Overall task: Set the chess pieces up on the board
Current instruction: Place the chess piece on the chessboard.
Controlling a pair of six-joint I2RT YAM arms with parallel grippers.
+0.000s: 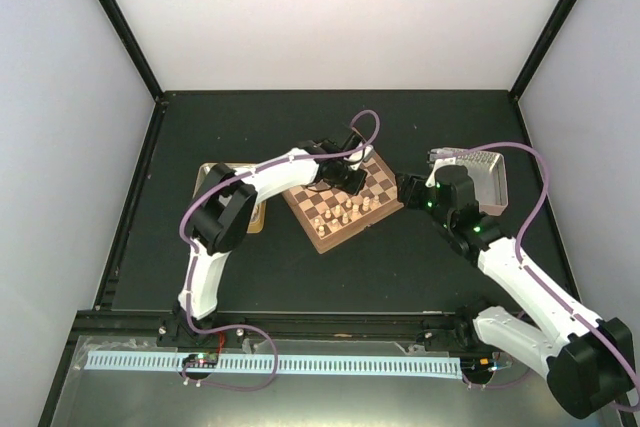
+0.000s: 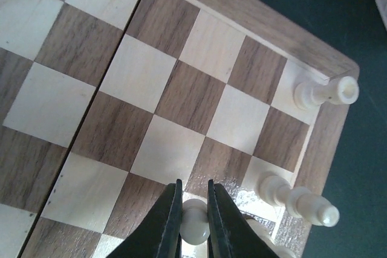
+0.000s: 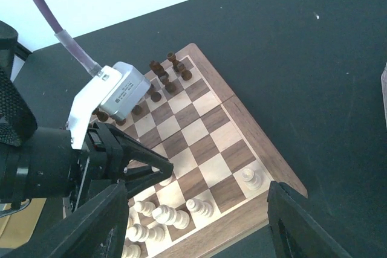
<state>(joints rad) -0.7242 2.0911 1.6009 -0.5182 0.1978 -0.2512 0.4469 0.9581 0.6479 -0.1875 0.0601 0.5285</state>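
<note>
The board (image 1: pixel 325 243) lies tilted at the table's middle, and fills the left wrist view (image 2: pixel 181 95). My left gripper (image 2: pixel 193 185) is shut on a cream pawn (image 2: pixel 195 226), low over a square close to the cream pieces' edge. A cream rook (image 2: pixel 323 93) stands in the corner, with another cream piece (image 2: pixel 296 200) two squares along the edge. My right gripper (image 3: pixel 198 191) is open and empty, hovering just off the board's right corner. In the right wrist view, dark pieces (image 3: pixel 163 77) stand at the far end and cream pieces (image 3: pixel 166 214) at the near end.
A tan tray (image 1: pixel 208 179) lies left of the board, partly under my left arm. A silver metal tray (image 1: pixel 490 179) stands to the right, behind my right wrist. Dark tabletop (image 1: pixel 400 267) surrounds the board, with white walls at the back and sides.
</note>
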